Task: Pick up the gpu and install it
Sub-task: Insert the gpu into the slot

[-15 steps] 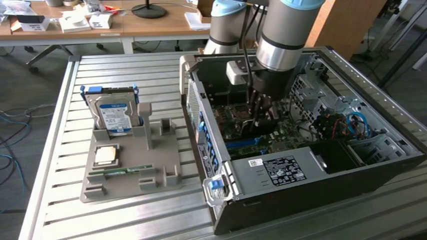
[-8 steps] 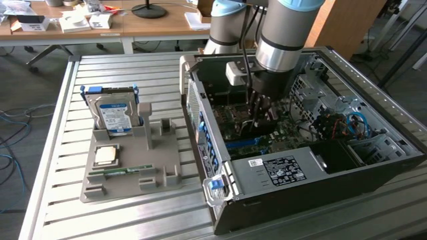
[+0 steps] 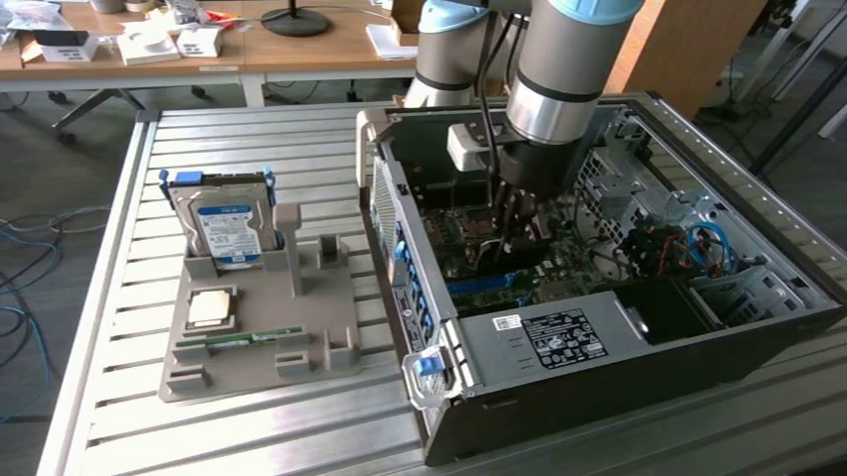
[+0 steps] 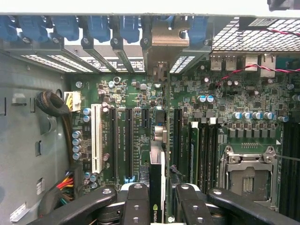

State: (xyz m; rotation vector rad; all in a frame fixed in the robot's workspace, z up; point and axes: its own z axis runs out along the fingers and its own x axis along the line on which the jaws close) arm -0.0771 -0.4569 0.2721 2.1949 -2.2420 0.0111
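My gripper (image 4: 157, 199) is shut on the gpu (image 4: 158, 164), a thin black card seen edge-on between the two black fingers (image 4: 136, 201). The card stands on edge over the green motherboard (image 4: 122, 93), in line with a long black slot. Its metal bracket (image 4: 161, 44) reaches the rear slot openings of the case. I cannot tell whether its lower edge sits in the slot. In the exterior view the gripper (image 3: 517, 223) reaches down into the open computer case (image 3: 636, 377), above the board.
Blue slot clips (image 4: 98, 26) line the case's rear wall. The processor socket (image 4: 246, 173) and a cable bundle (image 4: 56, 108) flank the card. Outside the case, a grey holder (image 3: 252, 347) carries a blue-labelled hard drive (image 3: 228, 223) and a green memory stick (image 3: 245, 339).
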